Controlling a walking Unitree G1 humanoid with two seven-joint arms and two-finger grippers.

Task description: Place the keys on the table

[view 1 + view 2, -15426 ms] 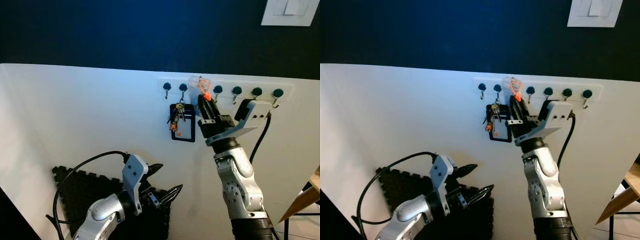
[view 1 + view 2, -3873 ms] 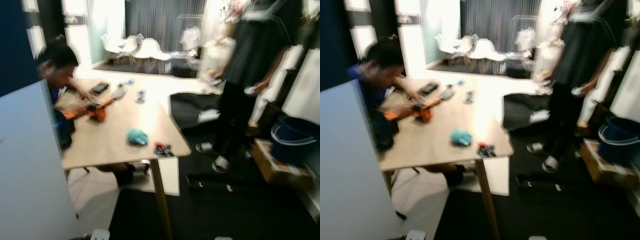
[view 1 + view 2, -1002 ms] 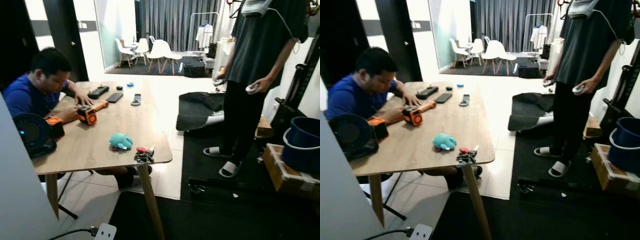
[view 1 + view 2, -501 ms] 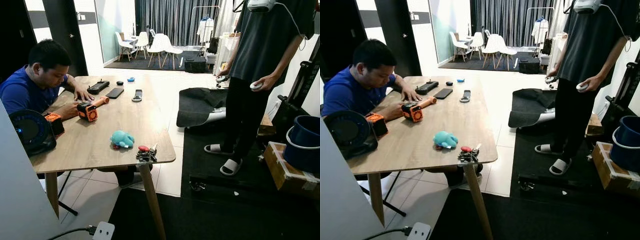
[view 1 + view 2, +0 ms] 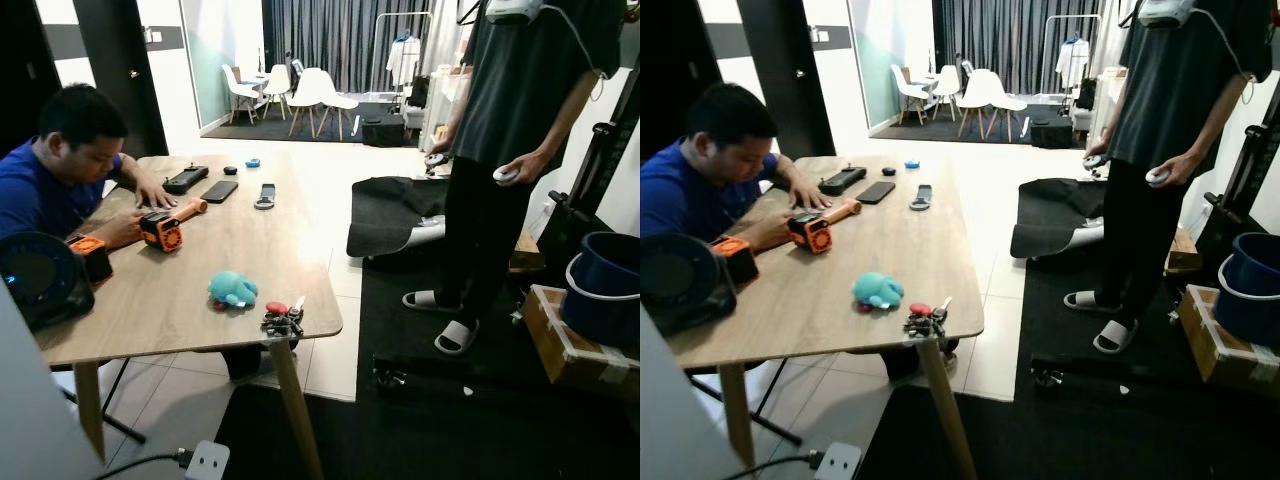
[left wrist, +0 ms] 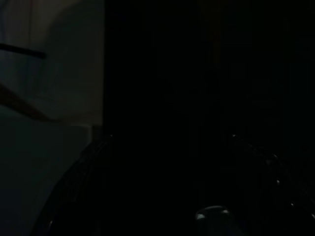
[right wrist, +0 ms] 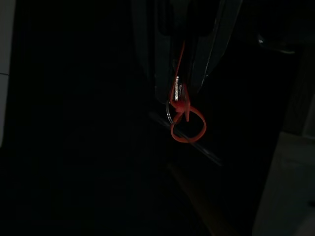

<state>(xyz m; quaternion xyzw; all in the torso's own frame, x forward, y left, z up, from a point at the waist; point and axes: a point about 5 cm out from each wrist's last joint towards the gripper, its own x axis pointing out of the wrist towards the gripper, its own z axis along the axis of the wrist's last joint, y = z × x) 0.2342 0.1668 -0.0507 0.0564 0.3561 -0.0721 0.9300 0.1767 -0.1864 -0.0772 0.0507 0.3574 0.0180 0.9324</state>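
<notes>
In the dark right wrist view my right gripper (image 7: 180, 92) is shut on the keys (image 7: 186, 121), an orange strap loop with a metal ring hanging below the fingertips. The wooden table (image 5: 185, 305) stands ahead to the left, its near corner closest to me. Another bunch of keys with a red tag (image 5: 282, 321) lies at that corner. The left wrist view is almost black, with only faint outlines of the left arm.
A teal toy (image 5: 232, 288), an orange tool (image 5: 160, 230), remotes and a phone (image 5: 219, 190) lie on the table. One person (image 5: 55, 170) sits at its left side; another (image 5: 510, 150) stands on the right. A blue bucket (image 5: 605, 290), a cardboard box (image 5: 575, 345) and a floor power strip (image 5: 207, 462) are nearby.
The head camera has shifted a little, so the table sits further left and lower in the picture. The things on the table have not moved.
</notes>
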